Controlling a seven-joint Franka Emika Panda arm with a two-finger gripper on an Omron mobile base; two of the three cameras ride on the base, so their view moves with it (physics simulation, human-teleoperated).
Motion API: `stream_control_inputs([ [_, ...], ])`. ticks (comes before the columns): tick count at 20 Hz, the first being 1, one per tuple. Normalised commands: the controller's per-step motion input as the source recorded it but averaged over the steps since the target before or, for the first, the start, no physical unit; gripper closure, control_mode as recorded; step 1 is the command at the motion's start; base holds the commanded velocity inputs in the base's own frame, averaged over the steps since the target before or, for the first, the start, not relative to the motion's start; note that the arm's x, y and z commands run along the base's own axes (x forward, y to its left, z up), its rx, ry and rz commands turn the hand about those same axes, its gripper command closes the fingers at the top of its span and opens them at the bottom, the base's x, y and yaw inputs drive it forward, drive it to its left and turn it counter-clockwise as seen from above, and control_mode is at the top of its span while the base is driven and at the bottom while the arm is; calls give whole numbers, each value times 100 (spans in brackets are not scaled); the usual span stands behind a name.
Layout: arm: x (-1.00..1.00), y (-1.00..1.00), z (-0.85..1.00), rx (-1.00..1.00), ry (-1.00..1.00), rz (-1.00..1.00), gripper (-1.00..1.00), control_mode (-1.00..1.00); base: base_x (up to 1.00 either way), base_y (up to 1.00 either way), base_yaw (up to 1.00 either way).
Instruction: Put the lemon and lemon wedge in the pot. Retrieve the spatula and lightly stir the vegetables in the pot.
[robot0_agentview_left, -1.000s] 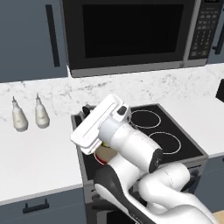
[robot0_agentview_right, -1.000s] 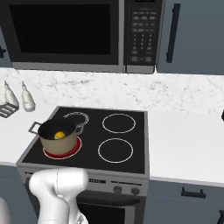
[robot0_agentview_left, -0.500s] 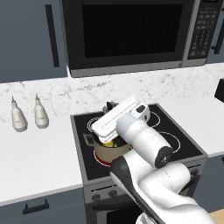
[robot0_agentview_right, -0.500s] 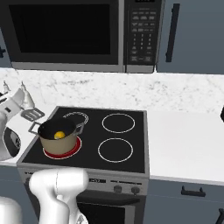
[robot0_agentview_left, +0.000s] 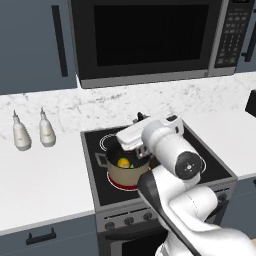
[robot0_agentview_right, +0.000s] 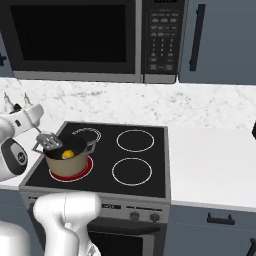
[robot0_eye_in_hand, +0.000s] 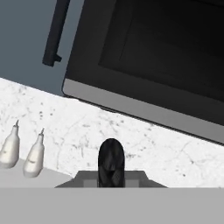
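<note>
The pot (robot0_agentview_right: 68, 161) is sitting on the front left burner of the stove (robot0_agentview_right: 145, 165), the ring under it glowing red, and the lemon (robot0_agentview_right: 67, 154) is lying inside it against the dark interior. In the left base view the pot (robot0_agentview_left: 127, 174) is partly covered by the white arm, with the lemon (robot0_agentview_left: 123, 162) and a speck of green peeking past it; the separate vegetable pieces are too small to sort out. The spatula (robot0_agentview_right: 45, 139) is hanging over the pot's far left rim, slotted grey head tilted down, thin black handle running up and left to the wrist. The end effector (robot0_agentview_right: 31, 120) is clamping narrow on that handle, though the fingertips themselves are hard to make out in either base view. In the hand view one dark rounded tip (robot0_eye_in_hand: 111, 162) is rising at the bottom, looking at the microwave (robot0_eye_in_hand: 166, 61) and marble backsplash. Two white bottles (robot0_agentview_left: 33, 134) are standing on the worktop (robot0_agentview_left: 40, 180) left of the stove, well apart from the pot.
</note>
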Motion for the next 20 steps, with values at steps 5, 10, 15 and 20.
stream_control_inputs([
  [5, 1, -15, -39, 15, 1, 0, 100, -100, 0, 0, 0],
  [10, 14, -37, -39, 10, 0, 2, 100, -100, 0, 0, 0],
  [15, 33, -28, -27, 7, 0, 4, 100, -100, 0, 0, 0],
  [20, 37, -2, -15, 7, -5, 9, 100, -100, 0, 0, 0],
])
